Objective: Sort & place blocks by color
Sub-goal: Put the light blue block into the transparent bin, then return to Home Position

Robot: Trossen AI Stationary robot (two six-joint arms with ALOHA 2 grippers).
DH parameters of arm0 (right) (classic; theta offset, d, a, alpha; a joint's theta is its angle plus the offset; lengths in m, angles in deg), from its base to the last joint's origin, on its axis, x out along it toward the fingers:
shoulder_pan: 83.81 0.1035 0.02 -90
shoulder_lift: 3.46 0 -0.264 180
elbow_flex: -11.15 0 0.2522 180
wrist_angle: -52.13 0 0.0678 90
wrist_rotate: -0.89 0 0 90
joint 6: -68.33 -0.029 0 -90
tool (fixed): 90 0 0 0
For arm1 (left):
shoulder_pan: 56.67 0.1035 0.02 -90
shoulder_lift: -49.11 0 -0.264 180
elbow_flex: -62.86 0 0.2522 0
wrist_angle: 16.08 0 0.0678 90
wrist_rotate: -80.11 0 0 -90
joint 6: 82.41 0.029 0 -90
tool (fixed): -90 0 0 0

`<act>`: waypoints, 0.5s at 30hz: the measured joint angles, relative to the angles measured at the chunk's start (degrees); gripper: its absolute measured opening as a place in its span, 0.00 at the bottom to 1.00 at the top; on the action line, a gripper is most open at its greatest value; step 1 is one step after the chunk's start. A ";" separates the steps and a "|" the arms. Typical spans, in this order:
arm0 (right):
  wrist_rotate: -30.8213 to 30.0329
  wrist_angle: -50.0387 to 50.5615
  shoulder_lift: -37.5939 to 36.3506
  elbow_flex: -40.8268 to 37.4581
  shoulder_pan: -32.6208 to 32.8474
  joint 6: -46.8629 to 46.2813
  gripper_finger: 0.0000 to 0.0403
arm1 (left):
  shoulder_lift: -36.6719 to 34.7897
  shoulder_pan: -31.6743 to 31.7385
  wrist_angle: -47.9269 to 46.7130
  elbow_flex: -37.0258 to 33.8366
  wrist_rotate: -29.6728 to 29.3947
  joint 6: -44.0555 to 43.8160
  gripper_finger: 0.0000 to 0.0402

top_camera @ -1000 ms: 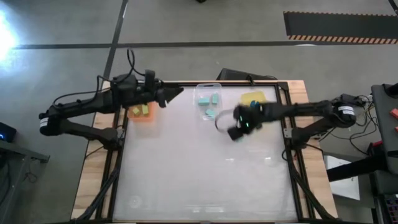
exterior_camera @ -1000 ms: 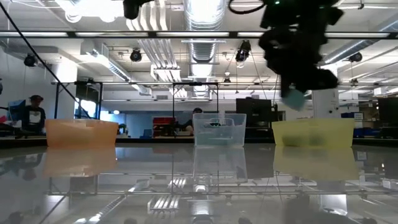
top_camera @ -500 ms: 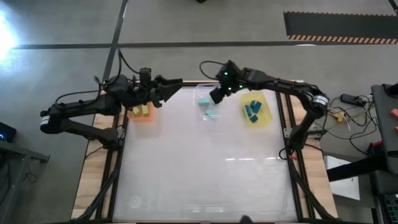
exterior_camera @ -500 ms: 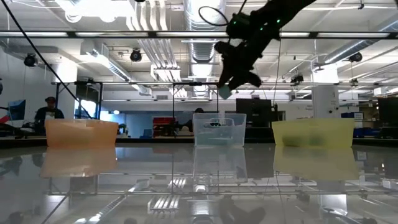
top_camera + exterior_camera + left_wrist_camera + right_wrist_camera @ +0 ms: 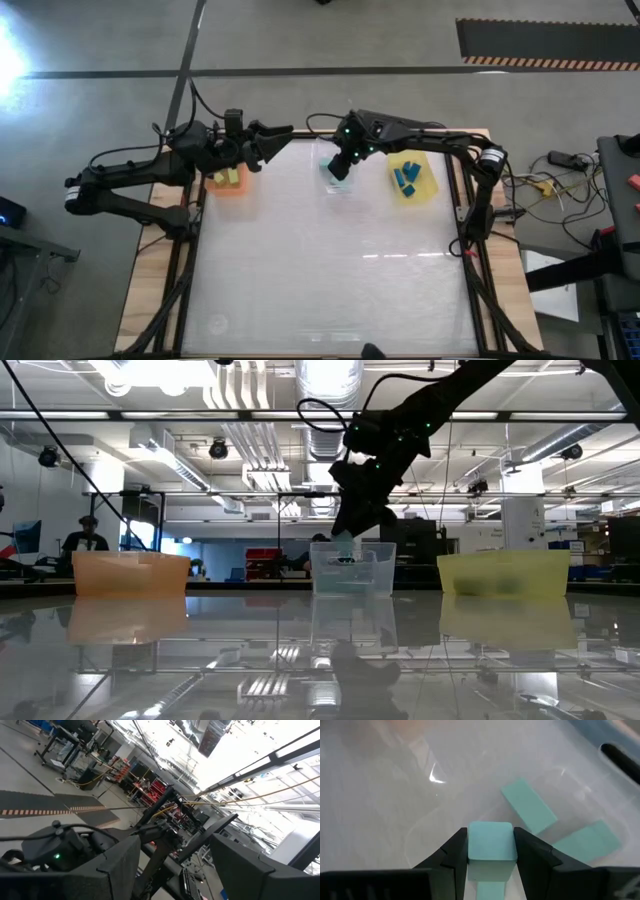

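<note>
My right gripper (image 5: 340, 168) hangs over the clear tray (image 5: 352, 568) at the far edge, shut on a light teal block (image 5: 491, 840). This block also shows in the low view, just above the clear tray's rim (image 5: 343, 538). Three more teal blocks (image 5: 528, 811) (image 5: 587, 842) lie on the tray's floor. Yellow-green blocks (image 5: 228, 177) lie in the orange tray (image 5: 238, 190), and blue blocks (image 5: 405, 177) lie in the yellow tray (image 5: 425, 190). My left gripper (image 5: 280, 140) stands open and raised beside the orange tray, nothing between its fingers (image 5: 120, 865). My right gripper pinches the teal block by two opposite sides (image 5: 470, 842) between its two fingers (image 5: 454, 851). It comes from above, slanting down from the table's right. The block is lifted clear, above the clear tray's floor.
The three trays stand in a row along the far edge: orange (image 5: 130, 572) on the left, clear in the middle, yellow (image 5: 503, 573) on the right. People (image 5: 88, 538) show in the room far behind the table.
My right gripper has carried the teal block from the table's middle right toward the far edge and leftward, to above the clear tray, rolling its wrist on the way. My left gripper has tipped slightly upward.
</note>
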 joint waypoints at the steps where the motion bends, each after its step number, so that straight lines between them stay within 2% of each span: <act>1: 0.00 -0.04 0.34 -0.02 0.24 -0.02 0.30 | 0.00 0.00 0.01 -0.06 0.00 0.05 0.56; 4: 0.07 -0.03 1.29 -0.07 0.79 -1.46 0.33 | 0.04 0.02 -0.04 -0.16 -0.04 0.07 0.56; 10: 0.15 -0.03 2.86 0.11 0.90 -6.12 0.55 | 0.04 0.04 -0.37 -0.30 -1.38 0.18 0.56; 15: 2.31 0.64 1.84 0.15 1.06 -8.64 0.60 | 0.04 0.04 -0.45 -0.32 -1.51 1.16 0.56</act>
